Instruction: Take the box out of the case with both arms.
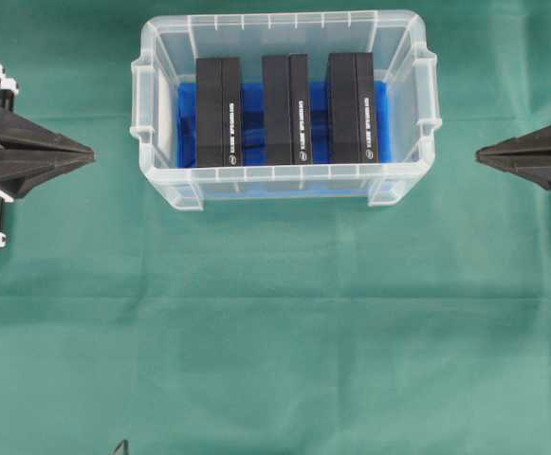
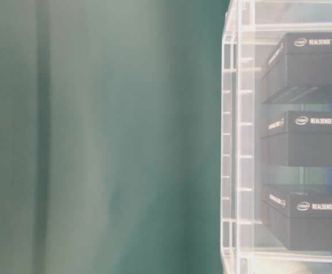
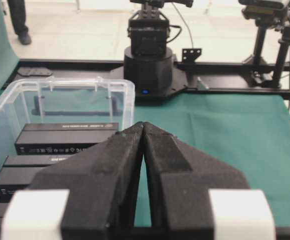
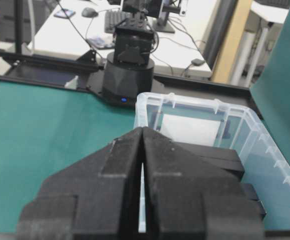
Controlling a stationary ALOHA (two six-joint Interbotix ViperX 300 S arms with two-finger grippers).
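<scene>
Boxes, three in number, stand on edge side by side inside the clear, rectangular plastic storage case (image 1: 284, 185), which sits on the green cloth-covered table (image 1: 275, 322) toward the far middle in the overhead view. A blue sheet (image 1: 188, 123) lines the floor of the case and shows between and beside the boxes. Each is a flat black rectangular cardboard box with small white lettering along its narrow upper edge: the left box (image 1: 219, 111), the middle box (image 1: 285, 109) and the right box (image 1: 352, 107), set slightly apart from one another. The table-level view, seen through the clear wall, shows white RealSense printing on their sides. The case has a ribbed rim and a handle lip at each short end. Two arms flank the case, well apart from it. The left gripper (image 1: 87, 153), black and tapering with white blocks behind it, is clenched to a point and grasps nothing. The right gripper (image 1: 482, 155), all black, is likewise clenched and empty.
</scene>
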